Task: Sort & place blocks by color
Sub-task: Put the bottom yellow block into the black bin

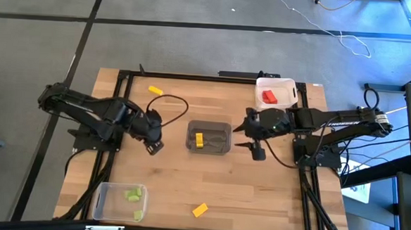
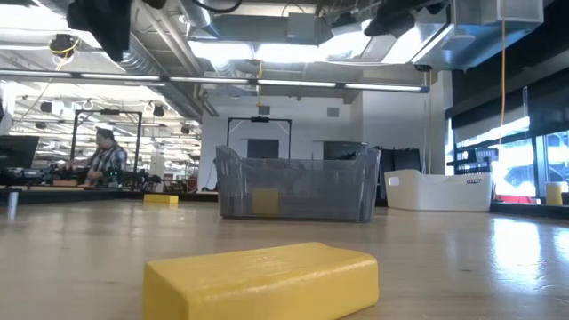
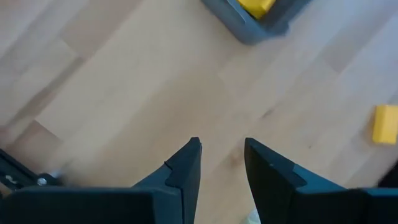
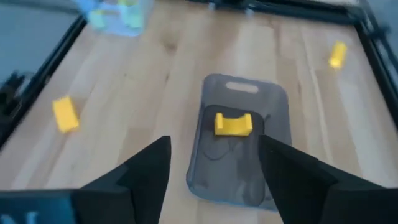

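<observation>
A grey bin (image 1: 209, 138) stands mid-table with one yellow block (image 1: 199, 140) lying on its floor. My right gripper (image 1: 238, 136) hovers open just right of the bin, its fingers (image 4: 149, 168) spread and holding nothing. My left gripper (image 1: 154, 146) hangs open left of the bin, pointing down at bare wood (image 3: 222, 152), also with nothing between its fingers. Two more yellow blocks lie flat on the table, one toward the far edge (image 1: 155, 90) and one toward the near edge (image 1: 200, 210).
A white bin (image 1: 276, 92) with a red block (image 1: 270, 97) stands at the far right. A clear bin (image 1: 118, 200) with green blocks (image 1: 134, 193) sits at the near left. A black frame (image 1: 193, 76) borders the table. A person (image 2: 107, 156) shows in the room behind.
</observation>
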You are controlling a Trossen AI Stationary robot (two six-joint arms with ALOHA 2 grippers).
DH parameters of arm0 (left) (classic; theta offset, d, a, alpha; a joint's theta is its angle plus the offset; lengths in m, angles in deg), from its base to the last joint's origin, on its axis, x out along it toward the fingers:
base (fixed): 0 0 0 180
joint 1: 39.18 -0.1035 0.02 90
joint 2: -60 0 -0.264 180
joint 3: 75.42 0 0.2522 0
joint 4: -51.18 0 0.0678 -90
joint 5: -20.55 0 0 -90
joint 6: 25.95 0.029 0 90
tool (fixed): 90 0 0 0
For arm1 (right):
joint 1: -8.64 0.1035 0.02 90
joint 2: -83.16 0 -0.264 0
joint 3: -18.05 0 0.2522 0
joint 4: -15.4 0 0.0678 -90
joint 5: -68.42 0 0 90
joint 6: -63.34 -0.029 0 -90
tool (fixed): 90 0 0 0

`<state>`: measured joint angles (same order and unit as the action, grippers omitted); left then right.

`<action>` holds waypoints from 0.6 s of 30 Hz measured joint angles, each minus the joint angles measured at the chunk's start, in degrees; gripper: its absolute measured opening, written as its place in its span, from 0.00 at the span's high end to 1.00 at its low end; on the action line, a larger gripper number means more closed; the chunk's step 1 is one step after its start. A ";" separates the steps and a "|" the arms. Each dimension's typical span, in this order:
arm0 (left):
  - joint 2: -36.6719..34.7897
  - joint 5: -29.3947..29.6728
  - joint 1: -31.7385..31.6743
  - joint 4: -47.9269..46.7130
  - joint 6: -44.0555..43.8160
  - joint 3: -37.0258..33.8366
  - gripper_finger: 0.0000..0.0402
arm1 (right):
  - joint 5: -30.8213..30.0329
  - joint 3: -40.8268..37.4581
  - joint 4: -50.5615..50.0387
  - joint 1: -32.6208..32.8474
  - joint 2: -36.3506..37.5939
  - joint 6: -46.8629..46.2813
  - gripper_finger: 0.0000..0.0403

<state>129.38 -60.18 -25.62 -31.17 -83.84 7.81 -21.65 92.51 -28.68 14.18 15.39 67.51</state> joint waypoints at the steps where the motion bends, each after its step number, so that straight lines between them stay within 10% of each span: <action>1: 0.00 0.78 -0.51 0.02 -0.02 0.00 0.71 | 0.76 0.01 -0.05 0.01 0.00 2.42 0.40; 18: 0.02 3.59 -7.01 0.54 -3.01 -0.02 0.71 | 4.64 10.43 -4.86 5.34 -7.74 14.73 0.39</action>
<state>129.40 -56.59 -32.63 -30.63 -86.84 7.79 -17.01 102.94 -33.55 19.52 7.65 82.24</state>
